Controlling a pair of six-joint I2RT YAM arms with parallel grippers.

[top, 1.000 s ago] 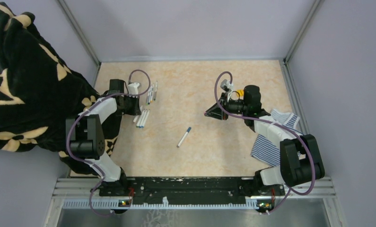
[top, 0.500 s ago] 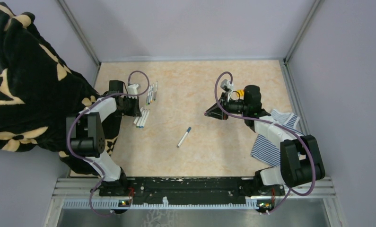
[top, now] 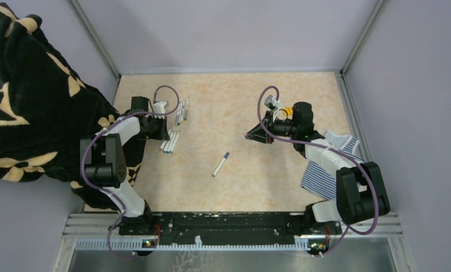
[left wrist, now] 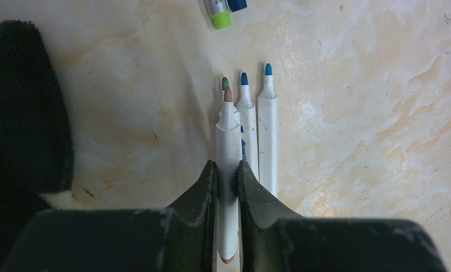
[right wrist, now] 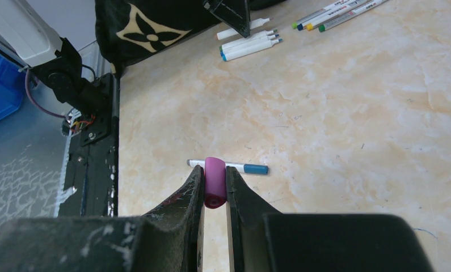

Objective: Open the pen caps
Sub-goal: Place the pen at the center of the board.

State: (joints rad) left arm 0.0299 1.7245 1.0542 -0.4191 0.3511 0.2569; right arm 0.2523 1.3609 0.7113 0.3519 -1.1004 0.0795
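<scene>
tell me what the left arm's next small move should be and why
Probably open the left end effector and lay its pen down: the pen's tip is already bare, the right end effector holds a purple cap, and three uncapped pens lie alongside it.

Middle of table point(top: 223, 105) bare between left gripper point(top: 165, 135) and right gripper point(top: 252, 136): wide lane front to back. Single pen point(top: 221, 164) lies in lane nearer front. Left side tight: black blanket point(top: 30, 102) drapes over edge, pen rows point(top: 177, 122) just beside left gripper. Striped cloth point(top: 325, 170) covers right front corner.
</scene>
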